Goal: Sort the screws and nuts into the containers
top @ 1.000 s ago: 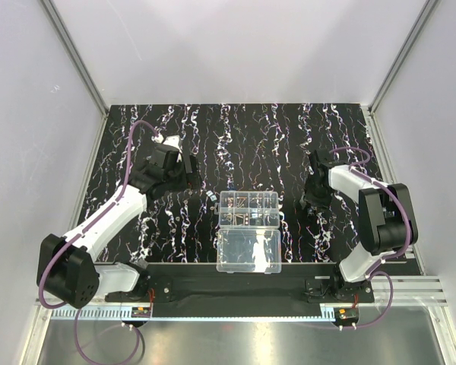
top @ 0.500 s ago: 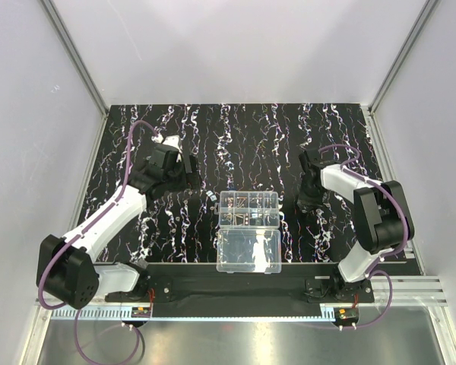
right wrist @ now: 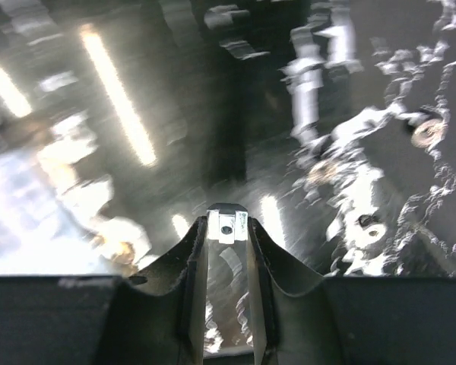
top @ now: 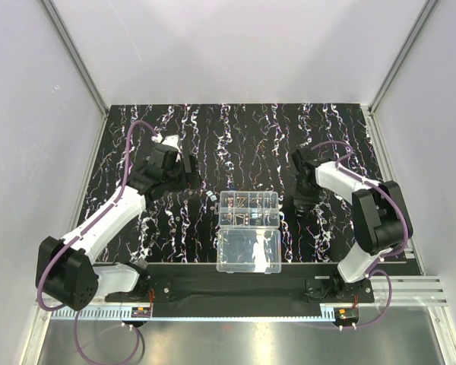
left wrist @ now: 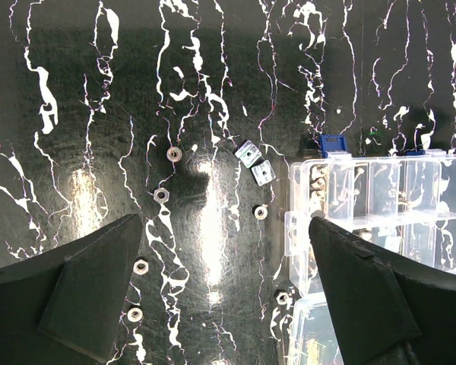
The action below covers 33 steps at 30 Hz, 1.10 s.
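The clear organizer box [top: 248, 209] with divided cells sits mid-table, its plain lid half [top: 248, 251] lying open toward me; it shows in the left wrist view [left wrist: 380, 205]. Several small nuts lie on the mat left of it, such as a hex nut [left wrist: 174, 153], another hex nut [left wrist: 261, 212] and two square nuts [left wrist: 255, 163]. My left gripper [top: 188, 176] is open and empty above them. My right gripper [top: 299, 204] is shut on a small square nut [right wrist: 227, 226], held just right of the box. More nuts [right wrist: 425, 133] lie on the mat beyond it.
The black mat [top: 235, 137] with white-purple streaks covers the table. A blue latch [left wrist: 332, 144] marks the box's far left corner. Grey walls and metal frame posts bound the table on three sides.
My right gripper has moved left toward the organizer box, carrying the square nut. The left arm has not moved.
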Tool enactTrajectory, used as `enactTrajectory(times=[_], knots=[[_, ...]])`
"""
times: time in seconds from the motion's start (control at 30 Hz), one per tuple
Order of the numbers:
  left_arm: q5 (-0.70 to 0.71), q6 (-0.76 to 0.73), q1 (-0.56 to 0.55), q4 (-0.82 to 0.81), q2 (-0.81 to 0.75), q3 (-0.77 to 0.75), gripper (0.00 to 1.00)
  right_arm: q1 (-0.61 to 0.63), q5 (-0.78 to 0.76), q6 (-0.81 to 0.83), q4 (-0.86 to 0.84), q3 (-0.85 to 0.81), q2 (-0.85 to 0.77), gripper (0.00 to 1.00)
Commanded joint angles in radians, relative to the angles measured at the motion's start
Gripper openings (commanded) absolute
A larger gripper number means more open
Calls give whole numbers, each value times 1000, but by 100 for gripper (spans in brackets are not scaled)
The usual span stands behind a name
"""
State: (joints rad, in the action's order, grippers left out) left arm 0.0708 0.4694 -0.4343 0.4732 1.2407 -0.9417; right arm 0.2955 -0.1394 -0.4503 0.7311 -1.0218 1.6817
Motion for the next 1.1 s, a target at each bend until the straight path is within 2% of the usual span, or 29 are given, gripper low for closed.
enactTrajectory(times=[0.0,0.13,0.4,0.8,0.97,1.07], knots=[[0,0,5,-31,-41,0,99,89,3,-16,83,-118,-97,19],[0,3,5,-33,-61,7,99,214,20,-34,120,-227,-108,20],[3,-3,3,-21,-118,29,99,430,84,-93,114,-230,-53,19],[-5,-2,5,-28,-136,40,99,461,96,-93,39,-199,27,22],[-6,-2,6,-30,-133,41,99,462,112,-93,15,-193,33,34],[-9,-3,3,-31,-132,41,99,462,116,-96,22,-213,19,50]])
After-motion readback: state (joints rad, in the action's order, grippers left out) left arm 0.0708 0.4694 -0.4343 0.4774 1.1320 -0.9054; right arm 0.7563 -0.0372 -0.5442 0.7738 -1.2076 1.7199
